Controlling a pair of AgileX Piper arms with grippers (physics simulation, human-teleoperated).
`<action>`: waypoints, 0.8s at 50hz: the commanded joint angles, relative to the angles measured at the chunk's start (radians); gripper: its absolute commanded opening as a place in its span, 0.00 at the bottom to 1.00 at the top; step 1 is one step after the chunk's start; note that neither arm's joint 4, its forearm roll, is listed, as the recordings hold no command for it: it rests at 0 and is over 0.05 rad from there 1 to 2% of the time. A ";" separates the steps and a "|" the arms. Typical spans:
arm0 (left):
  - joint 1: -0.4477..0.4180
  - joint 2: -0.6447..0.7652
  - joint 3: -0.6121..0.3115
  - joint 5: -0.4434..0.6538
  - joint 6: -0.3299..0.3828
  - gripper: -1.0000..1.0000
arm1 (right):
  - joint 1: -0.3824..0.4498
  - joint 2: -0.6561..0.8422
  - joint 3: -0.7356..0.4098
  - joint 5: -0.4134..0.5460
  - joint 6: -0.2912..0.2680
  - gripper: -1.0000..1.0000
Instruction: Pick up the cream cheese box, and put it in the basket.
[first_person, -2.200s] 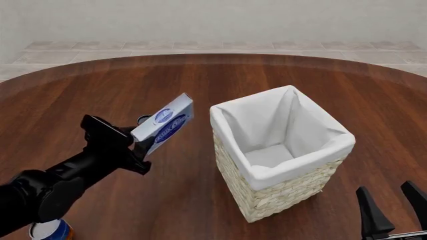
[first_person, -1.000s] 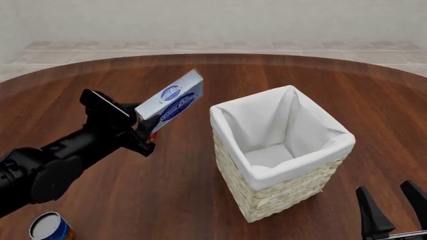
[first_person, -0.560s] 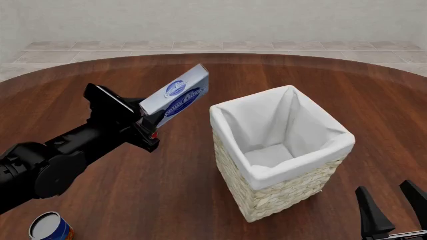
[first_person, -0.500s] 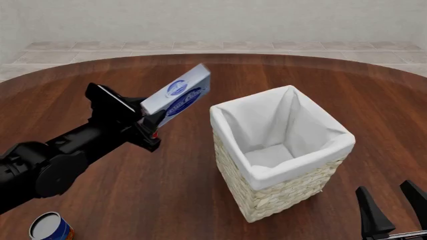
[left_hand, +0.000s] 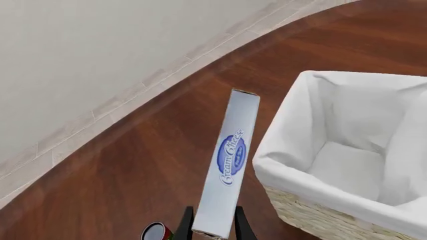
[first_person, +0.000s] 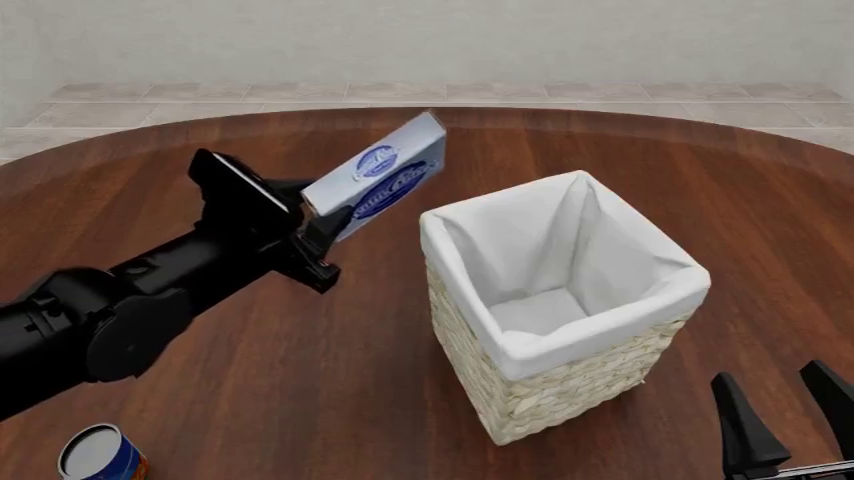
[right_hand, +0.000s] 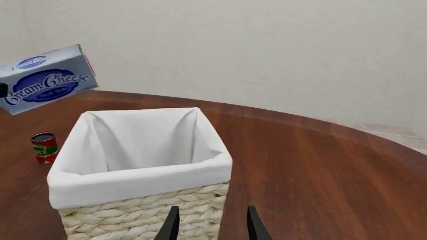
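1. Your left gripper (first_person: 318, 232) is pinching the cream cheese box (first_person: 380, 175) by its lower end, holding it tilted in the air above the table (first_person: 334, 400)
2. The box sits up and to the left of the basket (first_person: 567, 305), above rim height, not yet over the opening
3. Your right gripper (first_person: 787, 420) waits low at the near right, fingers spread and holding nothing, close to the basket's near side
4. A small red-and-green can (right_hand: 44, 147) stands on the table beyond the basket's left side; a blue-and-orange can (first_person: 100, 455) stands at the near left edge
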 joint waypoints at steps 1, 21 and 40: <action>-0.029 0.010 -0.039 -0.007 0.019 0.00 | 0.001 0.000 0.000 0.000 0.001 1.00; -0.071 0.025 -0.073 -0.011 0.014 0.00 | 0.001 0.000 0.000 0.000 0.004 1.00; -0.111 0.034 -0.101 -0.007 0.020 0.00 | 0.003 0.000 -0.002 0.001 0.006 1.00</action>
